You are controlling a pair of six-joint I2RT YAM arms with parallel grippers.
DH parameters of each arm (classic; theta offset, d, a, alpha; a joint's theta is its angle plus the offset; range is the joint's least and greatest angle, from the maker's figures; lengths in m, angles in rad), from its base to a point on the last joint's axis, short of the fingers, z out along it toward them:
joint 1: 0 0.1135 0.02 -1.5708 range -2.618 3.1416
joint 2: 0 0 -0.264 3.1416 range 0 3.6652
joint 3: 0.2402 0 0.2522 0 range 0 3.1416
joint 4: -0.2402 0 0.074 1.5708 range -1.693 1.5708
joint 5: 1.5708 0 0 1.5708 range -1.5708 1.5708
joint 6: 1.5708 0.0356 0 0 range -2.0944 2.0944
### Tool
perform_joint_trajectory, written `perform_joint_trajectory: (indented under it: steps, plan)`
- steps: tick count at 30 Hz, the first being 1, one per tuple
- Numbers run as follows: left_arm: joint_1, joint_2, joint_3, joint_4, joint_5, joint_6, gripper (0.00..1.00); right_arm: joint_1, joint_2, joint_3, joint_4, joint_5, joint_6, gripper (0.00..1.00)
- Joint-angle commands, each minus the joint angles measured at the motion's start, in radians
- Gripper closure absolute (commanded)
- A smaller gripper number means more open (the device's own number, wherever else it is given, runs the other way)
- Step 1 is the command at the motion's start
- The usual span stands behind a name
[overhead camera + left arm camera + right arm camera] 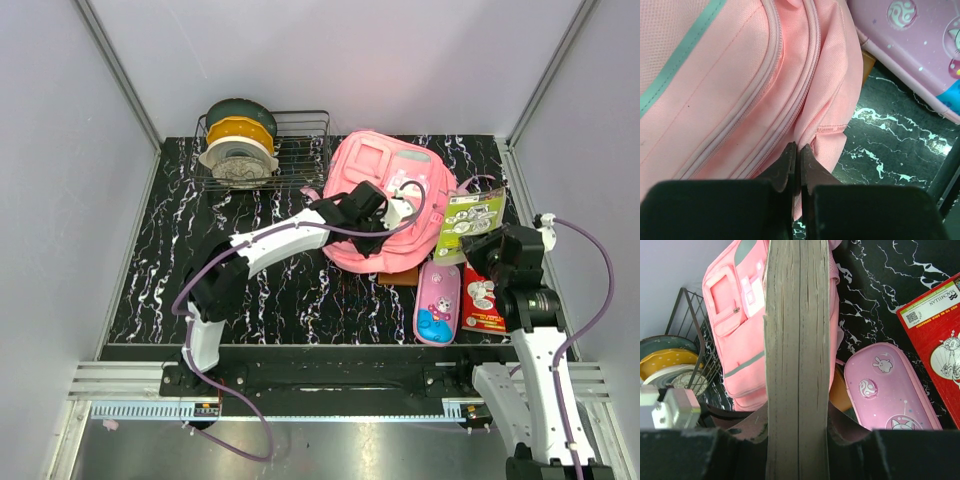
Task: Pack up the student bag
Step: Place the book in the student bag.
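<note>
The student bag [385,190], a big pink backpack, lies flat at the back middle of the table. My left gripper [385,215] reaches over its near edge. In the left wrist view the left gripper [799,150] is shut at a fold of the bag [730,85] beside the zipper, with pink fabric showing in the slit between the fingers. My right gripper [495,245] is shut on a thick green-covered book [468,222] held just right of the bag. The right wrist view shows that book [797,340] edge-on between the fingers, hiding part of the bag [740,315].
A pink cartoon pencil case [437,303] lies in front of the bag, with a red book [483,300] to its right. A brown flat item [403,276] pokes out under the bag. A wire rack [300,150] with stacked dishes [238,145] stands back left.
</note>
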Motion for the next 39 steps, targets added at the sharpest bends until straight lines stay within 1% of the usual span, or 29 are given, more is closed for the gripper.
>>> perform_joint_trajectory:
  steps: [1, 4, 6, 8, 11, 12, 16, 17, 18, 19, 22, 26, 30, 34, 37, 39]
  plan:
    - [0.020, -0.075, 0.111, 0.025, 0.012, -0.045, 1.00, -0.005, -0.093, -0.018, 0.051, -0.001, 0.014, 1.00]
    - [0.033, -0.087, 0.122, 0.024, 0.038, -0.045, 1.00, -0.004, -0.118, -0.044, 0.054, -0.024, 0.045, 1.00]
    - [0.048, -0.081, 0.132, 0.008, 0.099, -0.054, 1.00, -0.004, -0.118, -0.055, 0.053, -0.026, 0.054, 1.00]
    - [0.059, -0.069, 0.140, -0.004, 0.170, -0.065, 0.94, -0.004, -0.116, -0.055, 0.053, -0.023, 0.059, 1.00]
    - [0.071, -0.047, 0.141, -0.021, 0.228, -0.076, 0.89, -0.004, -0.109, -0.045, 0.051, -0.015, 0.051, 1.00]
    - [0.077, -0.041, 0.138, -0.022, 0.240, -0.077, 0.85, -0.004, -0.107, -0.035, 0.053, -0.012, 0.045, 1.00]
    - [0.080, -0.004, 0.138, -0.038, 0.309, -0.085, 0.80, -0.004, -0.098, -0.019, 0.053, -0.004, 0.034, 1.00]
    - [0.080, 0.012, 0.146, -0.050, 0.323, -0.086, 0.80, -0.004, -0.095, -0.016, 0.051, -0.004, 0.033, 1.00]
    - [0.080, 0.017, 0.145, -0.049, 0.330, -0.089, 0.83, -0.004, -0.095, -0.015, 0.051, -0.003, 0.033, 1.00]
    - [0.080, 0.020, 0.145, -0.050, 0.333, -0.089, 0.88, -0.004, -0.093, -0.013, 0.051, -0.003, 0.033, 1.00]
    - [0.080, 0.020, 0.138, -0.044, 0.305, -0.097, 1.00, -0.004, -0.095, -0.013, 0.053, -0.009, 0.031, 1.00]
    - [0.091, -0.001, 0.195, -0.036, 0.236, -0.111, 1.00, -0.004, -0.115, -0.018, 0.036, -0.029, 0.031, 1.00]
    - [0.112, -0.018, 0.247, -0.009, 0.201, -0.143, 1.00, -0.004, -0.138, -0.027, 0.022, -0.070, 0.053, 1.00]
    - [0.138, -0.033, 0.301, 0.020, 0.182, -0.207, 1.00, -0.004, -0.188, -0.044, 0.016, -0.115, 0.066, 1.00]
    - [0.158, -0.035, 0.364, 0.025, 0.136, -0.249, 1.00, -0.004, -0.230, -0.064, 0.025, -0.144, 0.065, 1.00]
    - [0.175, -0.035, 0.378, 0.048, 0.112, -0.278, 1.00, -0.004, -0.240, -0.070, 0.028, -0.165, 0.059, 1.00]
